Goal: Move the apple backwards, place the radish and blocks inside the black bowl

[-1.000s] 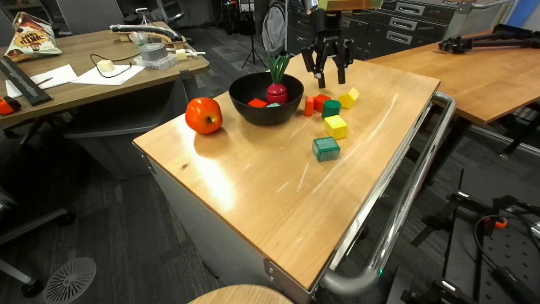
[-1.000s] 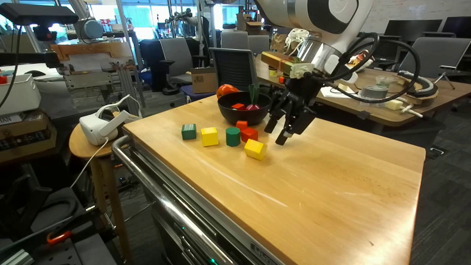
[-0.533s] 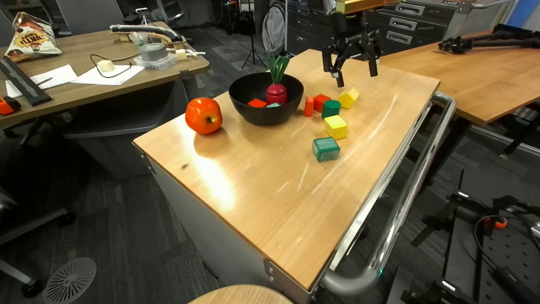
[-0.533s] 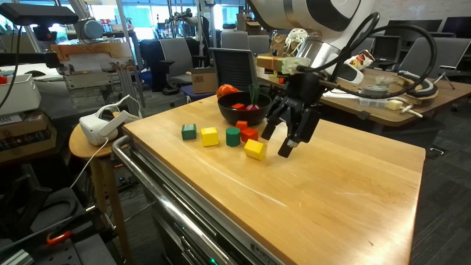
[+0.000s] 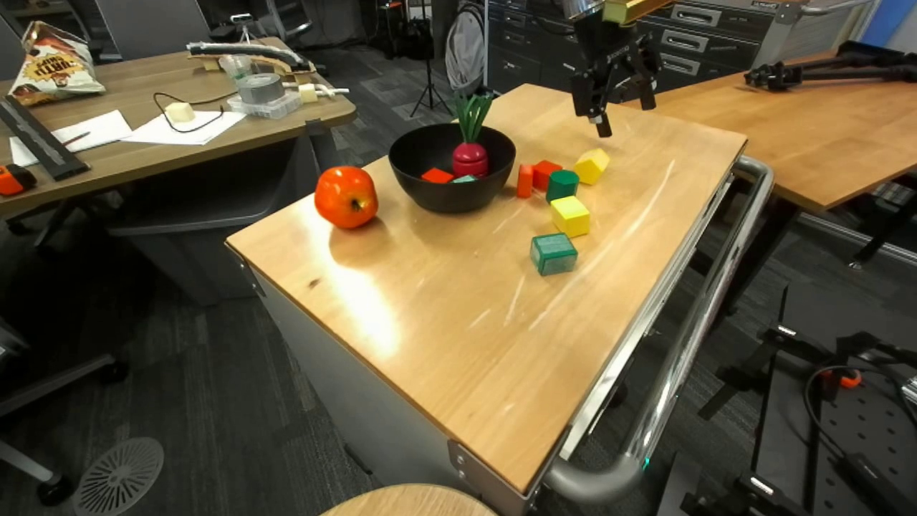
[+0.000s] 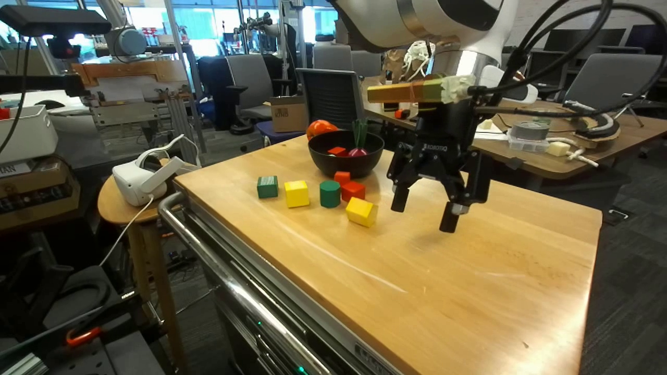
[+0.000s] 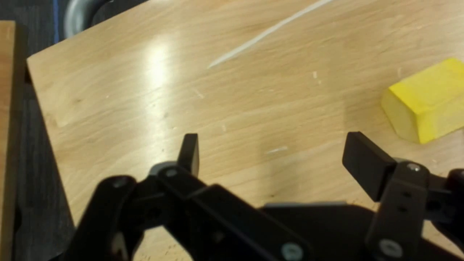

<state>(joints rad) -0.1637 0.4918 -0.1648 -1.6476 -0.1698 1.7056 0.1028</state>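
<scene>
The radish (image 5: 470,159), red with green leaves, stands in the black bowl (image 5: 448,195) beside a red block (image 5: 437,175) and a partly hidden pale teal one. On the table near the bowl is the apple (image 5: 347,197); in an exterior view the bowl partly covers the apple (image 6: 321,127). Several blocks lie outside: a teal cube (image 5: 554,254), a yellow cube (image 5: 571,216), a green cylinder (image 5: 562,185), two red blocks (image 6: 353,191) and an angular yellow block (image 6: 361,211). My gripper (image 6: 423,209) hangs open above bare wood, that yellow block (image 7: 427,101) beside it in the wrist view.
A metal handle rail (image 5: 673,373) runs along one table edge. The wooden tabletop (image 6: 469,291) ends in a corner near my gripper. A stool with a white headset (image 6: 140,177) and another desk (image 5: 165,93) stand close by.
My gripper has moved away from the bowl, past the angular yellow block, and its wrist has turned. The fingers stand wider apart than a second ago. Apple, radish, bowl and blocks have stayed put.
</scene>
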